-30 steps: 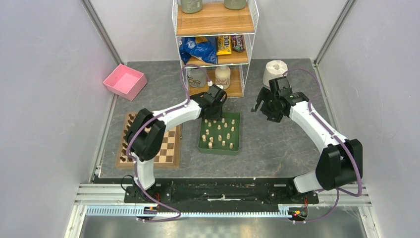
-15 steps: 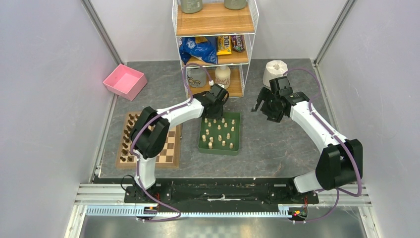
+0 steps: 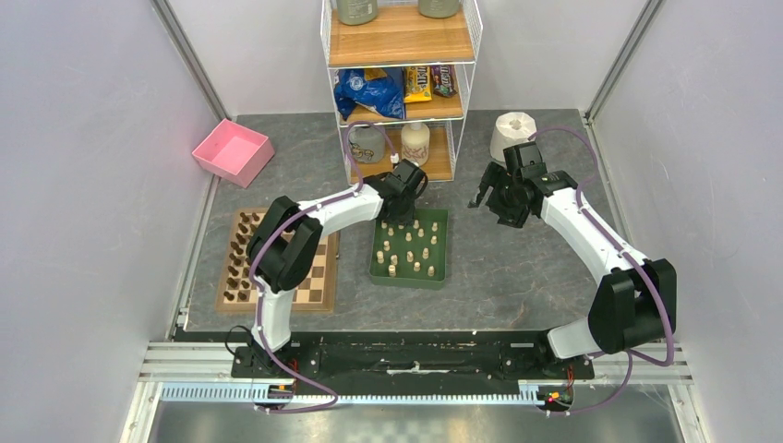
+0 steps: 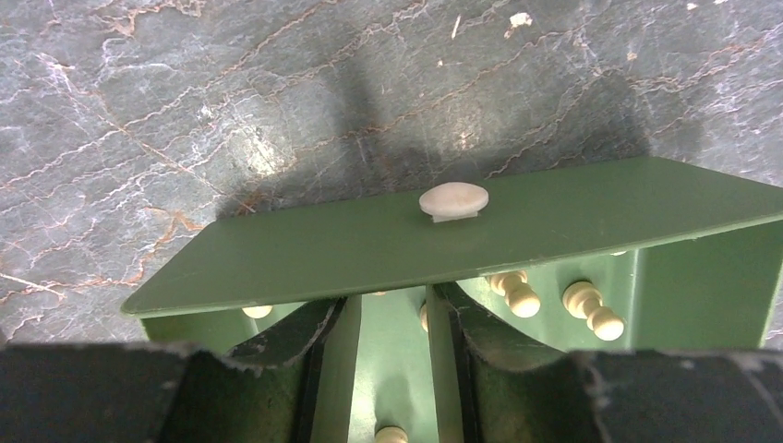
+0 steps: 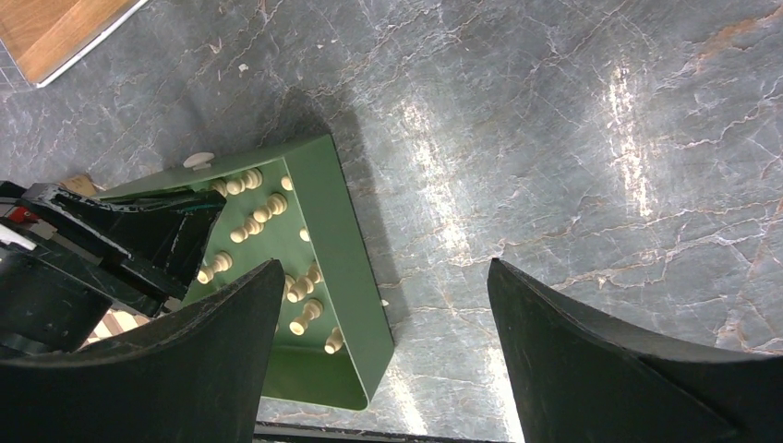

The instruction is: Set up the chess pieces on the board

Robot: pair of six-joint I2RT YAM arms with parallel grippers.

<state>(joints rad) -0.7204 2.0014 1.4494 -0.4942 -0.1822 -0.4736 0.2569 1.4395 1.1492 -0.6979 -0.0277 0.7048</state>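
The left fingers (image 4: pixel 300 330) are held apart over the 12 o'clock wall of the green tray (image 4: pixel 277 254), pale chess pieces (image 4: pixel 522 300) beneath. The right fingers (image 5: pixel 208 328) are spread wide at its 2 o'clock. The board (image 3: pixel 319 277) is seen at its 9 o'clock.

Left tool (image 4: pixel 388 314) sits low just inside the green tray's (image 4: pixel 323 249) upper wall, cream pieces (image 3: pixel 416 268) crowding the floor. Wire shelf (image 3: pixel 399 37) blocks upper centre. Bare counter (image 3: pixel 517 268) right of centre, easy passage there.
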